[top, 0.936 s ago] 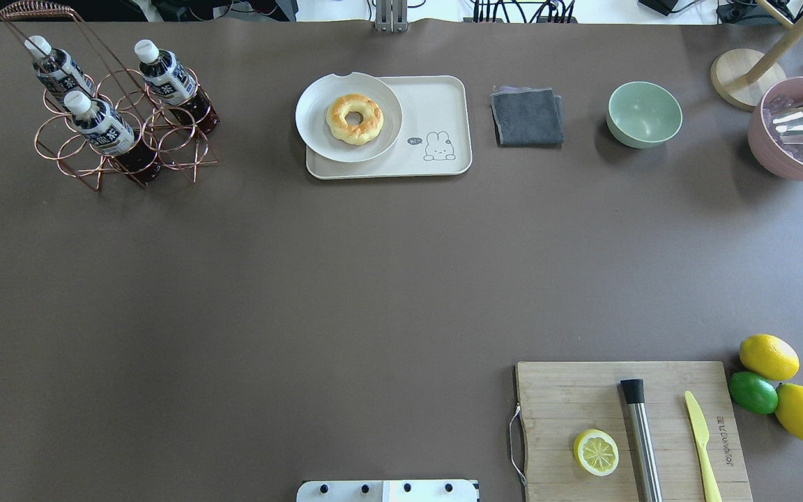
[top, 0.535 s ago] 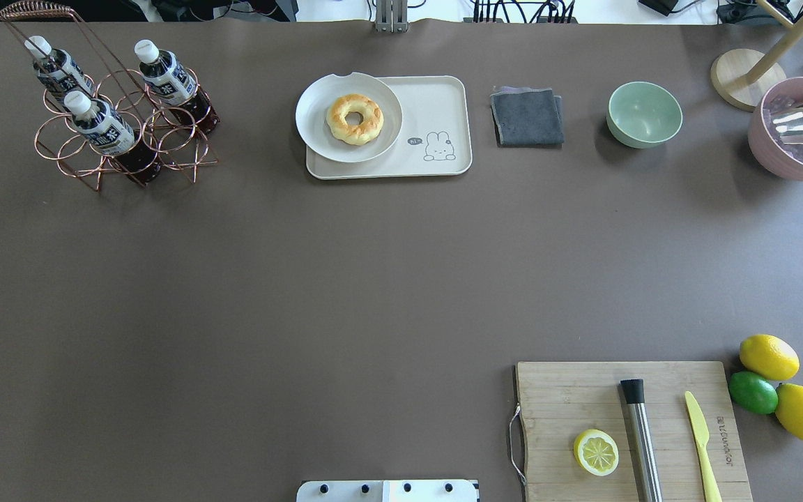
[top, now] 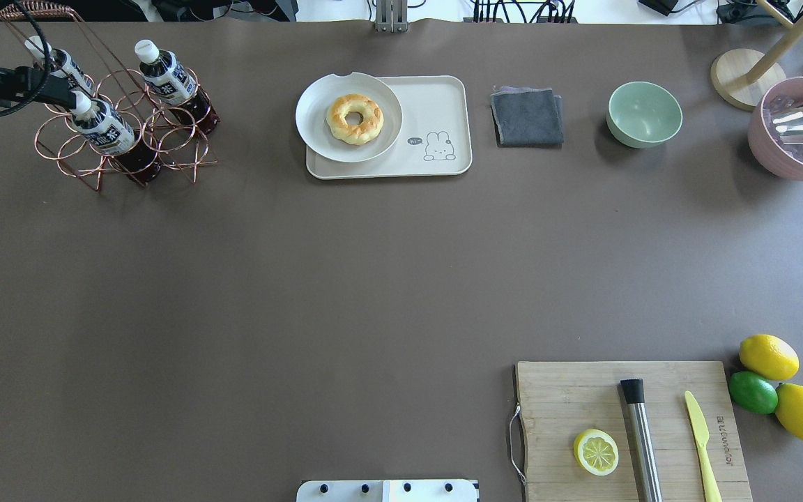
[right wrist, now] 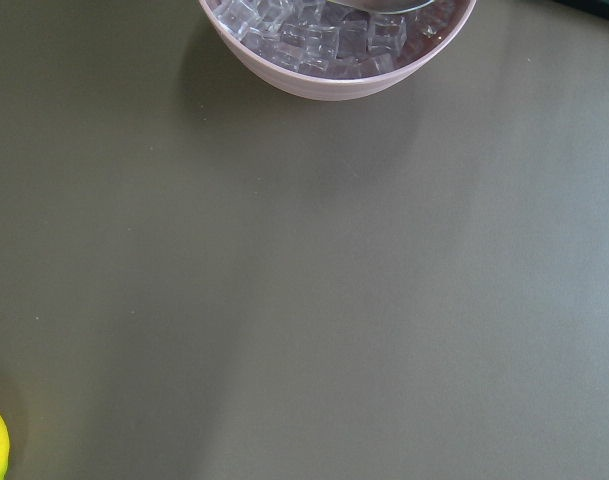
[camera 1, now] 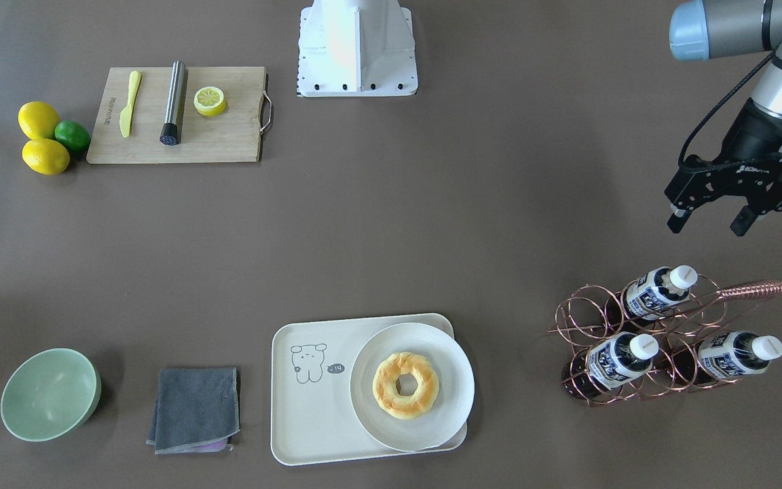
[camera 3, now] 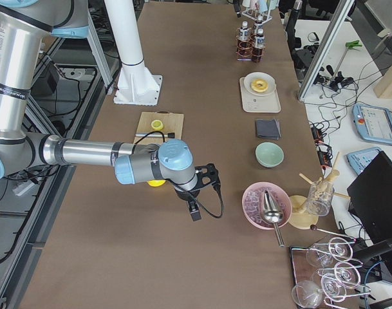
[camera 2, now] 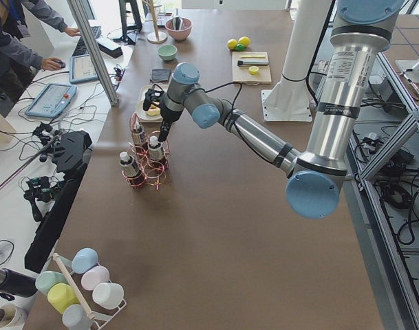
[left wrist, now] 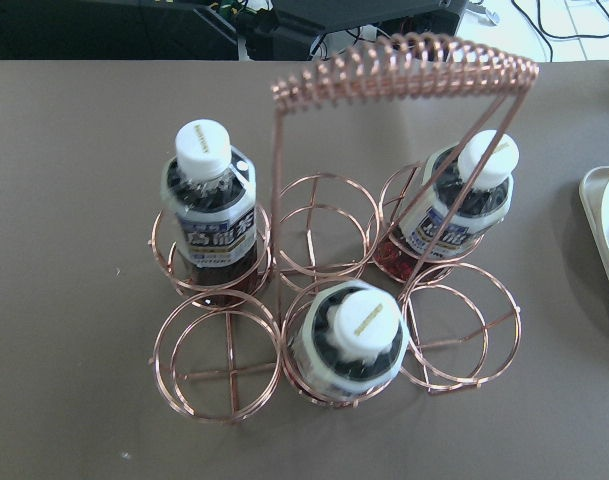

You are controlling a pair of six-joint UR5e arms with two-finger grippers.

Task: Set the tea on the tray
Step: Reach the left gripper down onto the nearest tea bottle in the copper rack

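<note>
Three tea bottles stand in a copper wire rack (top: 129,150): one at the back left (top: 60,66), one in front (top: 102,125), one at the back right (top: 164,73). They also show in the left wrist view (left wrist: 212,205) (left wrist: 352,335) (left wrist: 464,200) and the front view (camera 1: 656,288). The cream tray (top: 443,97) (camera 1: 309,414) lies right of the rack. My left gripper (camera 1: 709,221) (top: 53,87) is open and empty, hovering above the rack. My right gripper (camera 3: 194,209) shows only in the right side view, near the pink bowl; it is open.
A round white plate (top: 318,118) with a donut (top: 354,118) covers the tray's left half. A grey cloth (top: 527,115), a green bowl (top: 644,113) and a pink ice bowl (top: 774,157) stand further right. The cutting board (top: 562,397) with a lemon half lies front right.
My left gripper has come into the overhead view from the left edge and now hangs over the bottle rack. The bottles and tray have not moved.
</note>
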